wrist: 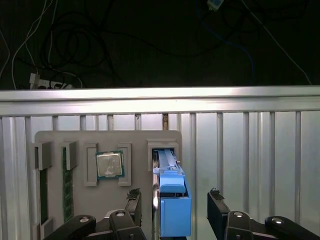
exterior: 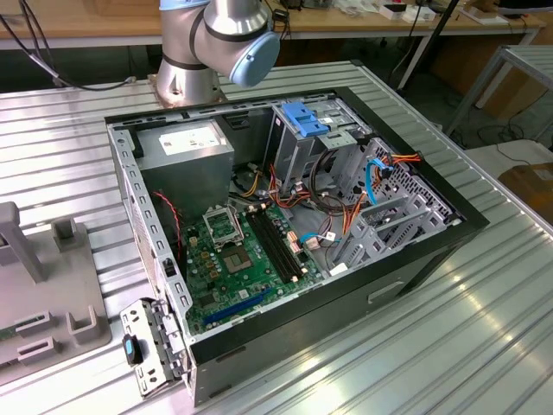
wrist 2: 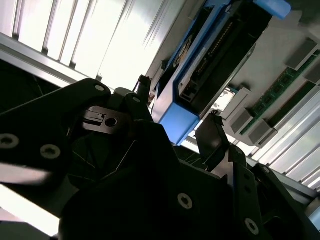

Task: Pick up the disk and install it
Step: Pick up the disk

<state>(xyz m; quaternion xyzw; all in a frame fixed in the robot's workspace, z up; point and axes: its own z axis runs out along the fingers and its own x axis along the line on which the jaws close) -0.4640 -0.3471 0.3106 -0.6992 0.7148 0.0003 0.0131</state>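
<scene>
From my console I see the gripper (wrist: 174, 194) spread wide, its fingers (wrist: 216, 201) standing on either side of the disk (wrist: 175, 212) with a gap on each side. As far as I can tell it holds nothing and touches nothing.

The disk stands on edge in a slot of the grey holder tray (wrist: 75, 137). Its slot is the end one, just beside the pocket with the processor chip (wrist: 109, 165); memory sticks (wrist: 65, 185) lie in the pockets at the tray's other end. The tray sits close to the tabletop's (wrist: 250, 150) edge. The second wrist view shows the same straddle from below, with the disk's blue rails between the open gripper (wrist 2: 178, 99).

The open computer case (exterior: 432, 259) takes up the middle of the tabletop, and its blue-topped drive cage (exterior: 307, 121) is at the far side.

I judge the disk stiff, dense and fairly heavy for its size. Its metal faces are slick and the plastic rails have a little give. I would clamp squarely across its two flanks near the exposed end. That keeps the pads off the connector pins and the board, which I take to be the fragile parts.
</scene>
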